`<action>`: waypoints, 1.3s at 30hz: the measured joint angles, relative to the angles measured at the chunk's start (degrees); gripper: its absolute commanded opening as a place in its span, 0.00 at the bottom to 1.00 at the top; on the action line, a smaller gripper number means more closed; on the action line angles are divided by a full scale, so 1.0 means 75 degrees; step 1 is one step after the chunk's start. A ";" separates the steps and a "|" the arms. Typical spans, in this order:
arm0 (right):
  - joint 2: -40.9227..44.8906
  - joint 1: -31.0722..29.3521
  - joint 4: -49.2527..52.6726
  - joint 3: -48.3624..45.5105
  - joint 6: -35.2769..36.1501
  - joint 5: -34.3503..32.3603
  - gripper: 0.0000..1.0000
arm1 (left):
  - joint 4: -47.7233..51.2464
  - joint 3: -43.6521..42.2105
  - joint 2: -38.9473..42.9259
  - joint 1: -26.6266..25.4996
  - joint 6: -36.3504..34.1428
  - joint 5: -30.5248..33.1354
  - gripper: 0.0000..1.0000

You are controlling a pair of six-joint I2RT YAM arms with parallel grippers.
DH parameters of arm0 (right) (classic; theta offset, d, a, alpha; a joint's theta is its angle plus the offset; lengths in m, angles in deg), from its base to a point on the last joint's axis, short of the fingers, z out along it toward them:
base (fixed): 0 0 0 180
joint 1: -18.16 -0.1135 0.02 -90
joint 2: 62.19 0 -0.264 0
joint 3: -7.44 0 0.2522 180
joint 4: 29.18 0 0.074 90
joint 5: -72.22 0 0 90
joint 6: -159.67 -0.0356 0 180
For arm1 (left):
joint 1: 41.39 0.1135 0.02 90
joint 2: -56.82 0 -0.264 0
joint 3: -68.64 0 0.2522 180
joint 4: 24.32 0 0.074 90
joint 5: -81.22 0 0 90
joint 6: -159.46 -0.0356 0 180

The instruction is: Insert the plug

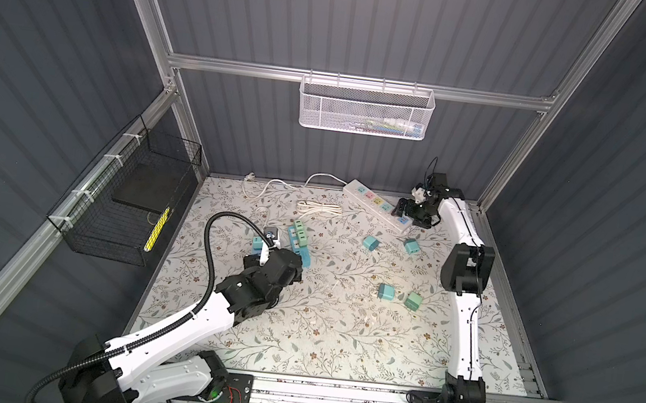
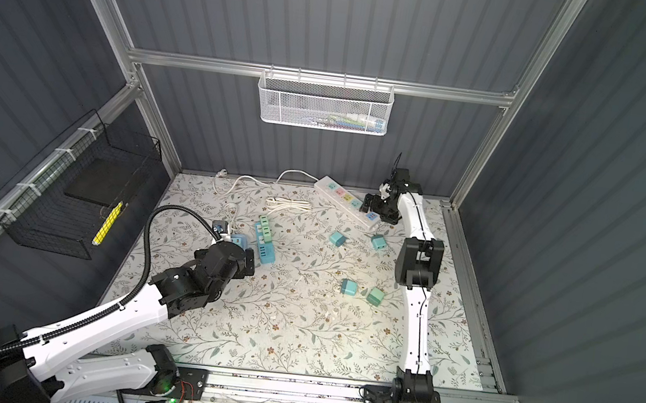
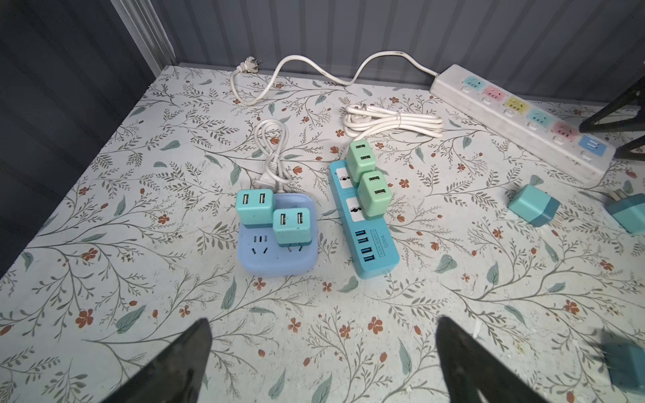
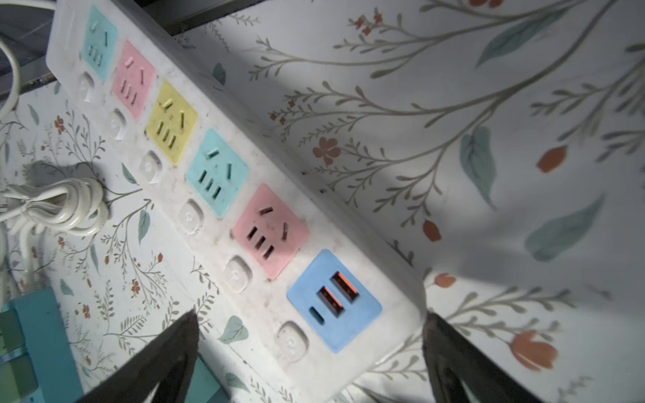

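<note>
Plug (image 1: 411,245) I'd take lies loose on the desk (image 1: 338,338), near the closer end of the white power strip (image 1: 371,202). Nobody holds it. Second plug (image 1: 370,242) sits further toward the middle, and two more plugs (image 1: 386,292) lie close together nearer the arm bases (four loose in all, much alike, so any should do).

Right pincer (image 4: 310,313) is spread wide and empty, one finger each side of the strip's end by the USB panel (image 4: 333,300). I read that as a brace. The strip lies free on the desk at a slant and would likely skate under a push, so straddling the end pins it. I can't tell from the wrist view whether the fingers actually touch the casing. All five coloured sockets are vacant, and the pink socket (image 4: 270,230) beside the USB panel is closest to the pincer.

Left pincer (image 3: 324,319) is wide open too, with nothing in it. It hovers over bare desk short of the square blue block (image 3: 258,253) and the long blue strip (image 3: 375,254). The block carries two teal adapters (image 3: 254,206) and the long strip two green adapters (image 3: 375,193), so I treat the white strip as the target.

My read: grasp not started. Left arm is free, so it likely fetches.
</note>
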 measured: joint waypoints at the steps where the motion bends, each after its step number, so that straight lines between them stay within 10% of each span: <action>1: -0.0012 0.0000 0.0003 -0.0003 -0.0012 0.0082 0.99 | 0.0023 0.0003 0.0000 0.0000 0.0006 0.0000 1.00; 28: 0.0804 -0.1574 0.0612 -0.1064 0.0819 0.0332 0.99 | 0.0274 -0.0061 0.0653 0.0000 0.0082 -0.0020 1.00; 39: 0.0720 -0.1778 0.0297 -0.0764 0.1052 -0.1571 0.99 | 0.0455 -0.0061 0.0813 0.0000 0.0076 -0.0026 1.00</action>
